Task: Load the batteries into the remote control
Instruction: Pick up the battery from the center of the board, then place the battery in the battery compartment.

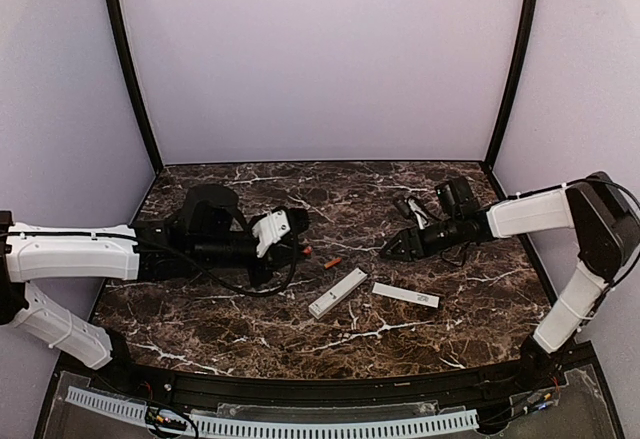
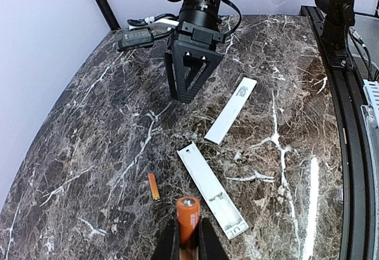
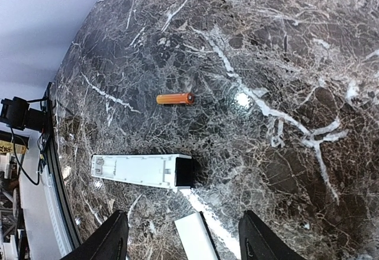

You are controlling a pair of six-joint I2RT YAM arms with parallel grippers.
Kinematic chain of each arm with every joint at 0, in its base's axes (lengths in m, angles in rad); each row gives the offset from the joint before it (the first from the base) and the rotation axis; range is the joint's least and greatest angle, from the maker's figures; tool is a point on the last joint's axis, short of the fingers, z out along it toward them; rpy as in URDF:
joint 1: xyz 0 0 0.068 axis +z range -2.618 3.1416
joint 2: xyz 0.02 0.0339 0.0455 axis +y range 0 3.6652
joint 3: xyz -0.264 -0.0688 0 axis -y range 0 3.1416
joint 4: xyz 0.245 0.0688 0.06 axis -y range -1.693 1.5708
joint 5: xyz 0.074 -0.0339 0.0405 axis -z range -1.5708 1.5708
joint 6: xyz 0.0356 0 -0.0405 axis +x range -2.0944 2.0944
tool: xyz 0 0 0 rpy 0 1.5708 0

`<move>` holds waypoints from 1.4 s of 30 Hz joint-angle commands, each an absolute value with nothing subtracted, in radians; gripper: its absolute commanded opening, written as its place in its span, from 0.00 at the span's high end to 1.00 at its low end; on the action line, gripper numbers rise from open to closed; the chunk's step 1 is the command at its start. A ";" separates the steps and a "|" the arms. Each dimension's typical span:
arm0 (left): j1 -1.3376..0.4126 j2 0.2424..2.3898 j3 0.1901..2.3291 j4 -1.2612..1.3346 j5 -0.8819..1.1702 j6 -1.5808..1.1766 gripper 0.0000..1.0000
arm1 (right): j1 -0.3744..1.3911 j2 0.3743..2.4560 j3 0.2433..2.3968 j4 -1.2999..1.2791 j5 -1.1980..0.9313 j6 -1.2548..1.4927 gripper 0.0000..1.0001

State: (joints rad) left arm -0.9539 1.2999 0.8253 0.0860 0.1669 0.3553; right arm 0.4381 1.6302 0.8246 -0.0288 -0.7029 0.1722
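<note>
Your left gripper is clenched on held battery, left of counter centre. Loose battery lies mid-counter, between both grippers. Remote control lies flat and angled, recess up, just beyond loose battery toward near edge. Cover strip near remote control on right-edge side, not touching. Your right gripper is released, fingers spread wide, right of centre.

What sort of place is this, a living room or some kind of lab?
Probably a robot test booth, not a home: plain lilac walls box in a marble-patterned table, with a left arm and right arm mounted at its near edge.
</note>
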 commanded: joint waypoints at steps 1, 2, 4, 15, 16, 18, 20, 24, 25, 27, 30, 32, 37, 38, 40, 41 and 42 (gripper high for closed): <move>-0.966 1.345 0.847 0.127 0.151 0.311 1.00 | 0.460 1.690 0.869 -0.016 -0.741 0.183 0.39; -0.967 1.359 0.863 0.115 0.143 0.278 1.00 | 0.468 1.702 0.879 -0.020 -0.736 0.183 0.40; -0.968 1.404 0.895 0.078 0.133 0.239 1.00 | 0.482 1.728 0.895 -0.027 -0.735 0.184 0.42; -0.994 1.586 0.931 0.098 0.121 0.016 1.00 | 0.541 1.865 0.975 -0.023 -0.718 0.193 0.50; -1.000 1.612 0.938 0.098 0.120 -0.003 1.00 | 0.545 1.874 0.978 -0.022 -0.719 0.194 0.51; -1.006 1.644 0.947 0.094 0.118 -0.034 1.00 | 0.554 1.886 0.984 -0.022 -0.723 0.197 0.53; -1.009 1.664 0.952 0.090 0.103 -0.051 1.00 | 0.561 1.884 0.981 -0.025 -0.724 0.199 0.54; -1.010 1.687 0.956 0.084 0.076 -0.074 1.00 | 0.570 1.869 0.962 -0.023 -0.730 0.208 0.58; -1.009 1.691 0.957 0.083 0.079 -0.081 1.00 | 0.574 1.869 0.960 -0.023 -0.735 0.211 0.58; -1.011 1.704 0.960 0.078 0.080 -0.087 1.00 | 0.580 1.870 0.962 -0.024 -0.743 0.215 0.60; -1.011 1.711 0.962 0.077 0.074 -0.090 1.00 | 0.585 1.870 0.961 -0.026 -0.749 0.223 0.62; -1.012 1.714 0.962 0.079 0.075 -0.093 1.00 | 0.587 1.866 0.959 -0.026 -0.753 0.225 0.63; -1.014 1.739 0.974 0.076 0.072 -0.082 1.00 | 0.587 1.860 0.951 -0.030 -0.766 0.229 0.66; -1.014 1.741 0.979 0.072 0.075 -0.080 1.00 | 0.587 1.858 0.946 -0.027 -0.771 0.230 0.67; -1.018 1.747 0.984 0.075 0.080 -0.072 1.00 | 0.586 1.855 0.939 -0.024 -0.782 0.233 0.68; -1.021 1.750 0.984 0.076 0.079 -0.070 1.00 | 0.586 1.855 0.936 -0.022 -0.788 0.234 0.68; -1.022 1.750 0.984 0.080 0.077 -0.067 1.00 | 0.588 1.855 0.934 -0.022 -0.793 0.236 0.69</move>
